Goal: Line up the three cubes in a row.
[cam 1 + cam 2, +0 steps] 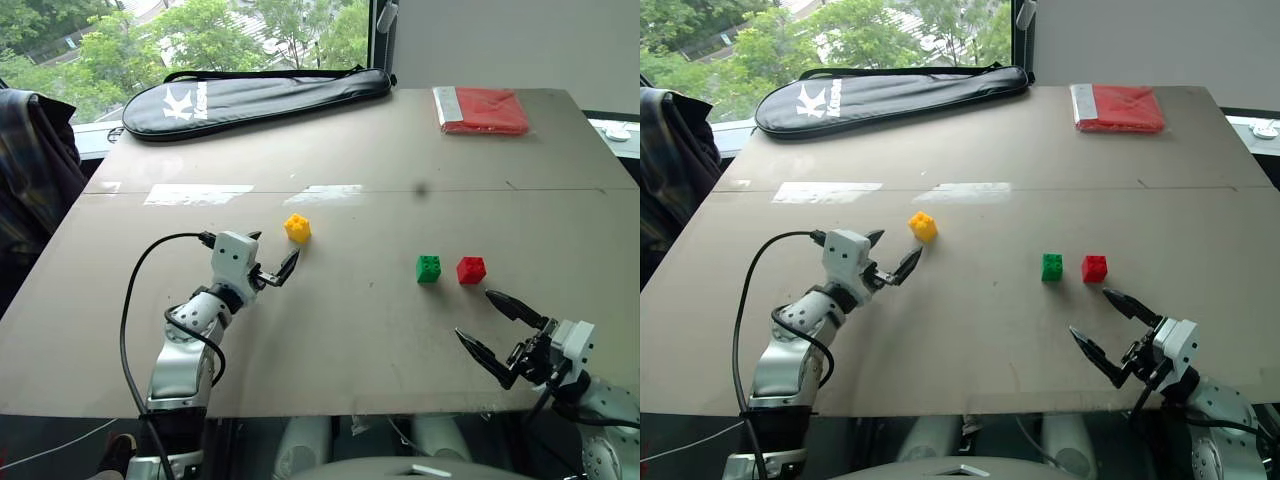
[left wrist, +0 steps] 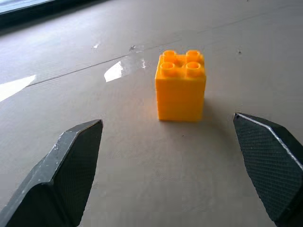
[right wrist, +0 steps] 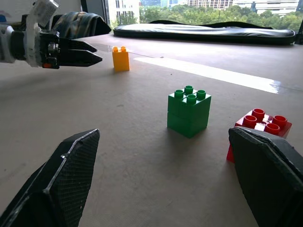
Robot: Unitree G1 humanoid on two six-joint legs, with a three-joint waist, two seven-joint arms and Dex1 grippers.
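Our left gripper [image 1: 272, 262], fingers spread and empty, faced the yellow cube [image 1: 297, 228] at its one o'clock, off the green cube [image 1: 428, 268] and red cube [image 1: 471, 270]; we judged gripping it came next. Right gripper [image 1: 495, 326] hung open.

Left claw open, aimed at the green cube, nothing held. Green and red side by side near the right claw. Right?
One thing off: the left claw is aimed at the yellow cube, not the green cube; the left wrist view shows it. The rest holds: open, nothing held, green beside the red cube near the right claw.
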